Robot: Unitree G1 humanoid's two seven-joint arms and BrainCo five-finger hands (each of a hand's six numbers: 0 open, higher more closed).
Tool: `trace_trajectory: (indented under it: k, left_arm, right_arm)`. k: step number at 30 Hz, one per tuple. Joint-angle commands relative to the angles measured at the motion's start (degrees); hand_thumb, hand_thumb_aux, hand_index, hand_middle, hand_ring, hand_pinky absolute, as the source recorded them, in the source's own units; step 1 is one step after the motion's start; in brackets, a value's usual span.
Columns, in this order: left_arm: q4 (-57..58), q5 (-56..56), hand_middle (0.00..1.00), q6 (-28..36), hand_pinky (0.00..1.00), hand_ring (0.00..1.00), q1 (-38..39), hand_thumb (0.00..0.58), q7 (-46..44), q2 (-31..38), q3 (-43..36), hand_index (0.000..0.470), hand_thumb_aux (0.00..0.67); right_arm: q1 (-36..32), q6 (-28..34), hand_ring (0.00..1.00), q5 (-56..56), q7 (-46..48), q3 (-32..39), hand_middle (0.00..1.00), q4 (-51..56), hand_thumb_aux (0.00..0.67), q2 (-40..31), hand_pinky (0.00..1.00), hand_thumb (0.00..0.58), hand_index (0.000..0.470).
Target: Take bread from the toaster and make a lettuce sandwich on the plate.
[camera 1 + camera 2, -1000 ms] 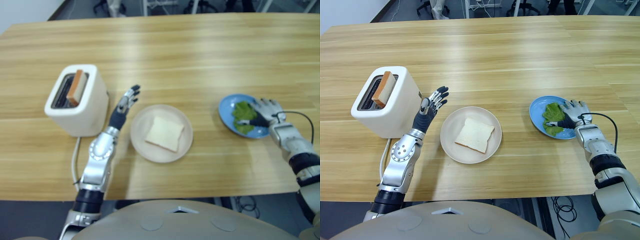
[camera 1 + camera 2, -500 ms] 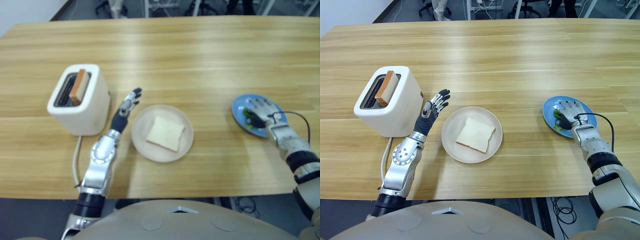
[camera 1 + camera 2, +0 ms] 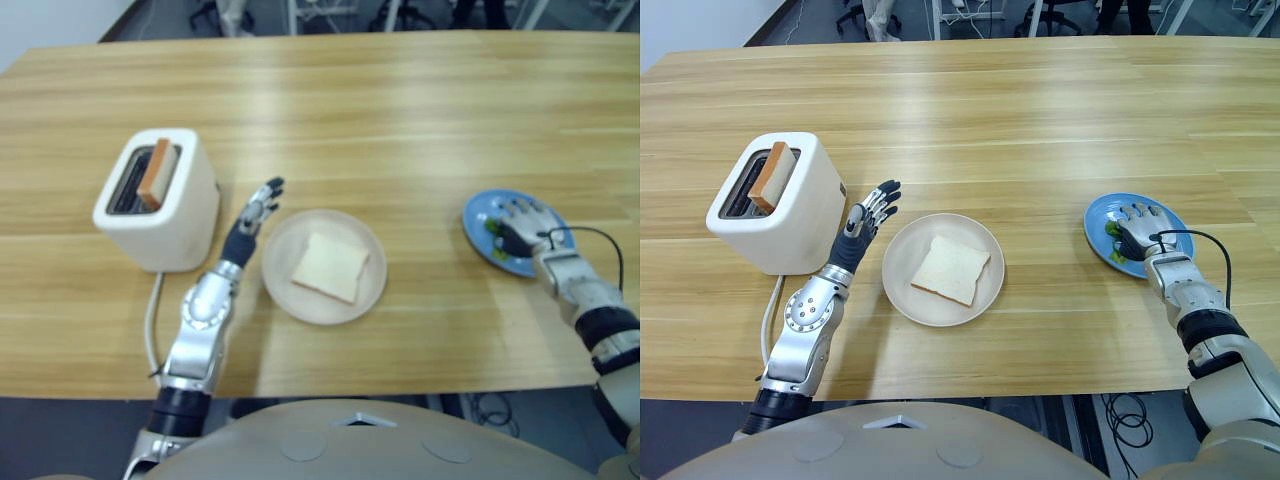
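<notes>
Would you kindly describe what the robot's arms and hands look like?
Both arms are silver with black bands near the elbows. The left hand is dark with pale segments; the right hand is grey-backed, with a black cable looping from its wrist.

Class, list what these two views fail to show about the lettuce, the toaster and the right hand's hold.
1. Lettuce: mostly hidden under the right hand, both views.
2. Whether that hand grips it: palm faces down, unseen.
3. Bread in the toaster: lower part hidden by the slot, both views.
</notes>
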Motion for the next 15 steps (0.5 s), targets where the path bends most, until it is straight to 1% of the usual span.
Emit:
trace_trajectory:
  k: [1,9,15]
  left_arm:
    - [0.06,0.82,0.00,-0.05,0.00,0.00,0.40,0.000,0.10,0.00,-0.30,0.000,0.000]
    - [0.62,1.00,0.00,-0.60,0.00,0.00,0.34,0.000,0.25,-0.05,-0.28,0.000,0.000]
    - [1.16,1.03,0.00,-1.03,0.00,0.00,0.19,0.000,0.61,-0.30,-0.28,0.000,0.000]
  right_arm:
    - [2.05,0.39,1.00,2.17,-1.32,-2.37,1.00,-5.59,0.670,-1.25,1.00,0.580,0.460]
    - [6.23,3.72,1.00,3.77,-1.56,-8.71,1.00,-20.05,0.670,-3.62,1.00,0.580,0.460]
    - [6.80,4.94,1.00,3.68,-1.34,-11.05,1.00,-27.01,0.670,-2.40,1.00,0.580,0.460]
